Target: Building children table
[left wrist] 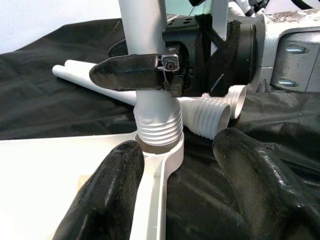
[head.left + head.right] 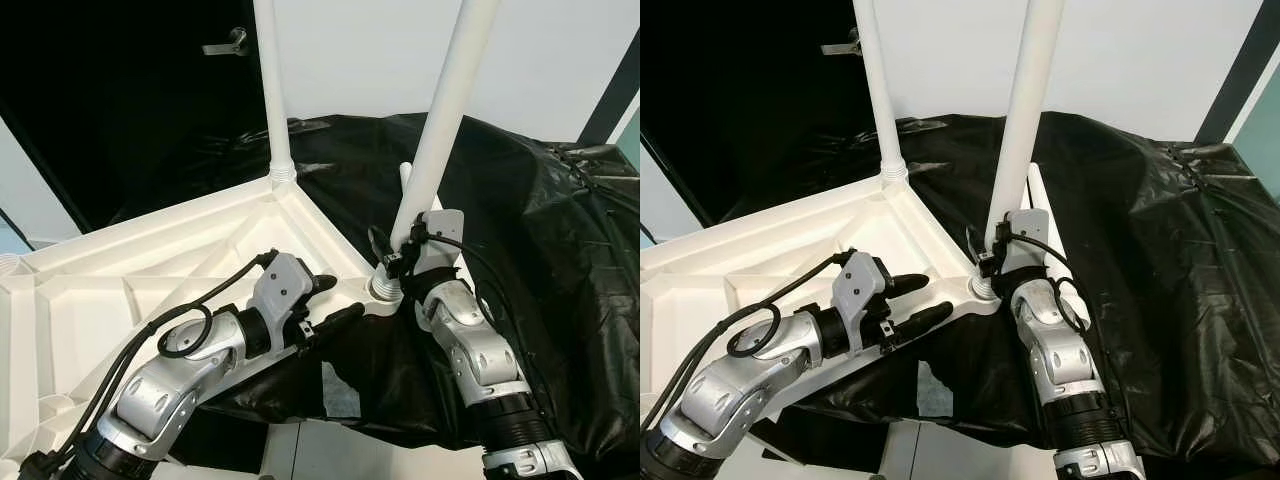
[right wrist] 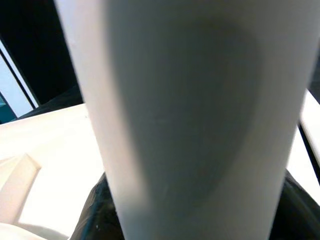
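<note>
Right pincer clamped on white table leg above its threaded socket — forearm about level; left pincer spread wide astride upturned tabletop corner — forearm level.

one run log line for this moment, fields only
step: screwing leg into corner socket | right gripper: shut on near leg | left gripper: open, at tabletop corner | far leg: upright | spare legs: on black sheet

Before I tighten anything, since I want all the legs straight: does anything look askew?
Yes. The near leg, gripped by the right hand above its corner socket, leans to the right, while the far leg stands nearly upright. Its threads still show above the socket, so it seems not fully seated.
</note>
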Motion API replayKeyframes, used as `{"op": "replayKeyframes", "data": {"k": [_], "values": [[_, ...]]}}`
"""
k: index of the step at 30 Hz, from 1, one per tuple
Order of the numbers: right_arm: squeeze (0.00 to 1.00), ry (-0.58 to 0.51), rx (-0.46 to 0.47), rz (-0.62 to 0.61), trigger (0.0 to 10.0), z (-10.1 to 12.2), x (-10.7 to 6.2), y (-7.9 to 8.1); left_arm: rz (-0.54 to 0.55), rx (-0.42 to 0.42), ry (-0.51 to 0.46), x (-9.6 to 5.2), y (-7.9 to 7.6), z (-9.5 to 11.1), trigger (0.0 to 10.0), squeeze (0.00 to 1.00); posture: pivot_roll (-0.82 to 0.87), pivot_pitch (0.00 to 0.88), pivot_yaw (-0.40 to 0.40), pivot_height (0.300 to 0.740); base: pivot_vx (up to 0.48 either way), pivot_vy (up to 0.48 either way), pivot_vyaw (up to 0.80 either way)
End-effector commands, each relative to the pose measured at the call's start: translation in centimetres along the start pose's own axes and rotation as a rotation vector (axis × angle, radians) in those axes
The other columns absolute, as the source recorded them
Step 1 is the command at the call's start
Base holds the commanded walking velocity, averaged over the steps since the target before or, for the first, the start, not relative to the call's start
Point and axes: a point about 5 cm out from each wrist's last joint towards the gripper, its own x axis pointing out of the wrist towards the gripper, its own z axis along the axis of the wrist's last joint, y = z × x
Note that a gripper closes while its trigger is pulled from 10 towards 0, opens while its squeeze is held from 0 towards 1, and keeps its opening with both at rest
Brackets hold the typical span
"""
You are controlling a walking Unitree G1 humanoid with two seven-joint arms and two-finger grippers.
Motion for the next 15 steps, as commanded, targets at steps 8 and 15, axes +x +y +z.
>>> {"op": "replayKeyframes", "data": {"k": [8, 15], "values": [[0.00, 0.046, 0.030, 0.000, 10.0, -1.4, -0.2, -0.1, -0.060, 0.019, -0.003, -0.2, 0.2, 0.3, 10.0, 0.00, 0.08, 0.000, 0.014, 0.740, 0.000, 0.000, 0.00], [0.00, 0.078, -0.006, 0.090, 10.0, -2.1, -0.2, 1.2, -0.060, 0.025, -0.003, -0.1, 0.3, 0.4, 10.0, 0.00, 0.08, 0.000, 0.013, 0.740, 0.000, 0.000, 0.00]]}}
